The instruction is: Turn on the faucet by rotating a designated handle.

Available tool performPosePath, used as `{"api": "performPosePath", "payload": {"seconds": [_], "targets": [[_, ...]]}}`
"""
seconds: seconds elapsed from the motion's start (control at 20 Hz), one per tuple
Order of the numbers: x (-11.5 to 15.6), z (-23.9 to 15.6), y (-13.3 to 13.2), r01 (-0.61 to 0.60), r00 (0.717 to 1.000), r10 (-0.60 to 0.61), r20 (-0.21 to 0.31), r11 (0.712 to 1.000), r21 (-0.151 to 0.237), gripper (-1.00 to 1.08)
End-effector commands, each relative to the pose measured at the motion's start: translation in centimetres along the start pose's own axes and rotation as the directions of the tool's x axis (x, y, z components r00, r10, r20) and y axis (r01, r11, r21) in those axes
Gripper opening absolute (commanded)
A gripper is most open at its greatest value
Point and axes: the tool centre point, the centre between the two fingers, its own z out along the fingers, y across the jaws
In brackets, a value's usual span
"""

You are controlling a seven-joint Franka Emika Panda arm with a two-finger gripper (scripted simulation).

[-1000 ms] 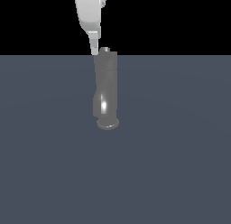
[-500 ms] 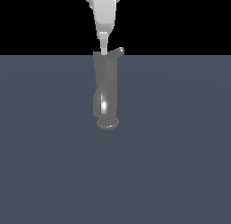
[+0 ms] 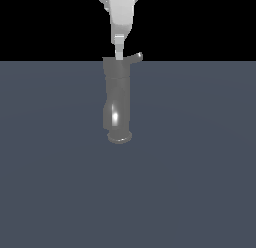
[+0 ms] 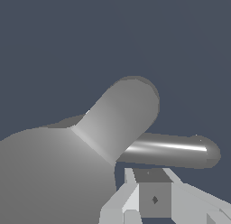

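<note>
The arm comes straight down from above, its gripper (image 3: 119,52) at the blocky top of the upright faucet (image 3: 117,99) — whether the jaws are parted cannot be told. Bare grey floor (image 3: 200,167) lies all round. The handle (image 3: 135,57) juts toward the exterior view's right, just beside the fingertip

This was a bare simulated test scene, not a real room: a flat, featureless slate-grey floor (image 3: 200,182) met a pure black backdrop (image 3: 50,22), and only an untextured glossy faucet (image 3: 117,99) stood there.
</note>
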Motion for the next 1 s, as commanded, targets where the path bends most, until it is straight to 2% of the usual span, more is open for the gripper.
{"api": "performPosePath", "payload": {"seconds": [0.0, 0.95], "targets": [[2.1, 0.0, -1.8, -0.028, 1.000, 0.028, -0.002, 0.999, 0.027, -1.00], [8.0, -0.3, -6.4, -0.097, 0.995, 0.097, -0.008, 0.995, 0.040, -1.00]]}}
